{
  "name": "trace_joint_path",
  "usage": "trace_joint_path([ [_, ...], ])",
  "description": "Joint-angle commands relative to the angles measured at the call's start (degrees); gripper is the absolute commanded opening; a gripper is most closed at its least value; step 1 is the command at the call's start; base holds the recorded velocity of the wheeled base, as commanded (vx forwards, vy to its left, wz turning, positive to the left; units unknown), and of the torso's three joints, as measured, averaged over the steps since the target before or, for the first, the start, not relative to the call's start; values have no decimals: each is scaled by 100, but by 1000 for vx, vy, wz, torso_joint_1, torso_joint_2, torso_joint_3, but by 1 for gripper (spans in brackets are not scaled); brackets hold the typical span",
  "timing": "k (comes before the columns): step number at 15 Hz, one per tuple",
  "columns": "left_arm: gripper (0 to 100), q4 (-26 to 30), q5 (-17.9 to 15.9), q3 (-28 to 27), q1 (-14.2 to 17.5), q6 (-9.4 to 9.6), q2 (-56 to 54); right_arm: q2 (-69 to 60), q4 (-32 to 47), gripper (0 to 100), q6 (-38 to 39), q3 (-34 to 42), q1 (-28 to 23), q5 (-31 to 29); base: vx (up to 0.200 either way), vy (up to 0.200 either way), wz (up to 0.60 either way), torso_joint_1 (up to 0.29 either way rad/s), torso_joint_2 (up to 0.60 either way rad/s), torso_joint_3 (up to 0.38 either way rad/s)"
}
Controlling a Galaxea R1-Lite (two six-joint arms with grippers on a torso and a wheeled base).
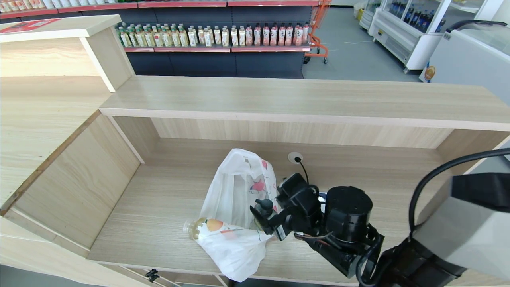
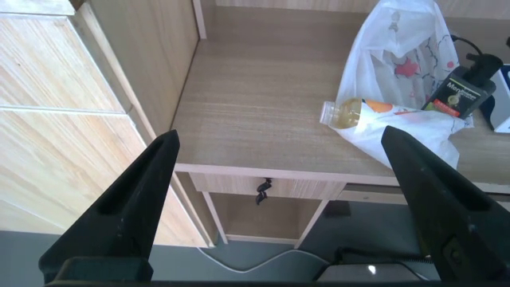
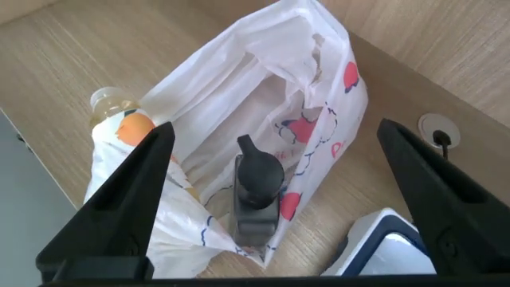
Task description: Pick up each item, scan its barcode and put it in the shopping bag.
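White printed shopping bag (image 1: 233,187) | pump bottle (image 3: 256,187) inside | left hand (image 2: 280,137), right hand (image 3: 275,126) released

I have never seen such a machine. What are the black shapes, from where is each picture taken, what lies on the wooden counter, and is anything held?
It is a two-armed robot at a light wooden counter. The wide picture comes from a camera on its head, the other two from cameras on its wrists. The black wedges are the open fingers of the left gripper and the right gripper; neither holds anything. On the counter lies a white printed plastic shopping bag. A dark pump-top bottle sits inside it; a clear bottle of yellowish drink lies partly under its folds.
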Motion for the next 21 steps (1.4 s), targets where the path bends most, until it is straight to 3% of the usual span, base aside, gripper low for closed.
trace_joint_path([
  [1, 100, -2, 1, 0, 1, -1, 1, -1894, 1469, 100, 423, 384, -60, -19, 0, 0, 0, 0, 0, 0],
  [3, 100, -2, 1, 0, 1, -1, 1, -2817, 2207, 100, 599, 709, -262, -54, 0, 0, 0, 0, 0, 0],
  [8, 100, -2, 1, 0, 1, -1, 1, -4188, 2277, 100, 713, 2133, -1396, -19, 0, 0, 0, 0, 0, 0],
  [12, 100, -2, 1, 0, 1, -1, 1, -5198, 2313, 100, 1012, 3487, -1440, -45, 0, 0, 0, 0, 0, 0],
  [14, 100, -2, 1, 0, 1, -1, 1, -5568, 2427, 100, 1038, 3610, -1598, -36, 0, 0, 0, 0, 0, 0],
  [17, 100, -2, 1, 0, 1, -1, 1, -6042, 3165, 100, 1082, 3416, -2275, 78, 0, 0, 0, 0, 0, 0],
  [19, 100, -2, 1, 0, 1, -1, 1, -6517, 3816, 100, 1109, 3346, -2784, 482, 0, 0, 0, 0, 0, 0],
  [21, 100, -2, 1, 0, 1, -1, 1, -7053, 4466, 100, 1109, 3328, -2969, 623, 0, 0, 0, 0, 0, 0],
])
